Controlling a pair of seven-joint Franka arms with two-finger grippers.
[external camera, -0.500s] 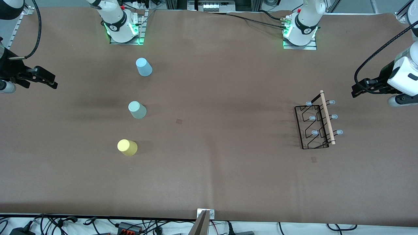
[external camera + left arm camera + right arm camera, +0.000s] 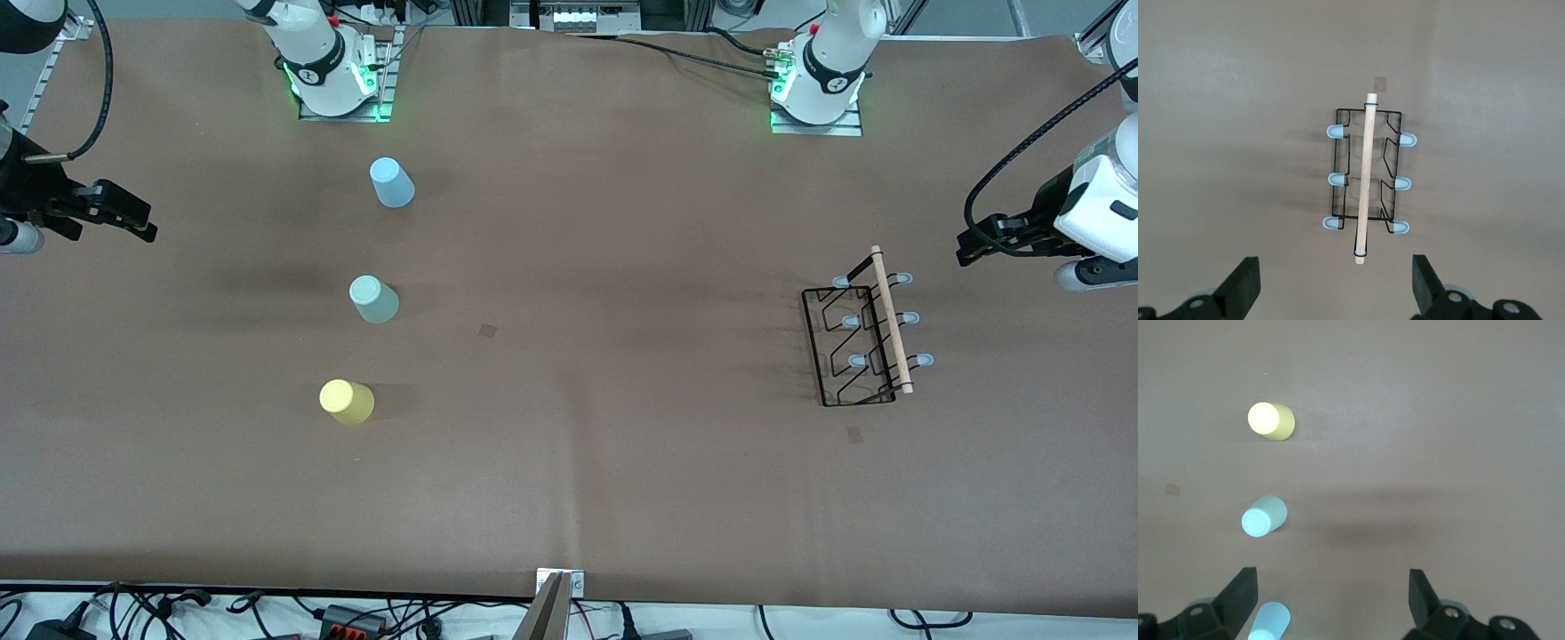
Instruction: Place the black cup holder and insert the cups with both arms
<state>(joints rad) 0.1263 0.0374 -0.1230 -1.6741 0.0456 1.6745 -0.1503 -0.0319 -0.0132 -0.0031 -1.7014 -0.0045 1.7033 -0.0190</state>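
Note:
The black cup holder (image 2: pixel 891 320) stands on the table toward the left arm's end, its wooden rod on top and its prongs pale-tipped; the left wrist view looks straight down on the holder (image 2: pixel 1367 180). Three cups stand in a row toward the right arm's end: blue (image 2: pixel 391 183) farthest from the front camera, mint (image 2: pixel 373 300) in the middle, yellow (image 2: pixel 347 402) nearest. The right wrist view shows the yellow cup (image 2: pixel 1271 420), the mint cup (image 2: pixel 1263 515) and the blue cup (image 2: pixel 1268 621). My left gripper (image 2: pixel 969 251) (image 2: pixel 1335 287) hangs open and empty beside the holder. My right gripper (image 2: pixel 142 222) (image 2: pixel 1331 597) hangs open and empty, off to the side of the cups.
Brown cloth covers the whole table (image 2: pixel 569 462). The two arm bases (image 2: pixel 333 76) (image 2: pixel 818 84) stand along the edge farthest from the front camera. A small dark patch (image 2: pixel 487 330) marks the cloth near the middle, another (image 2: pixel 854 434) lies just nearer the front camera than the holder.

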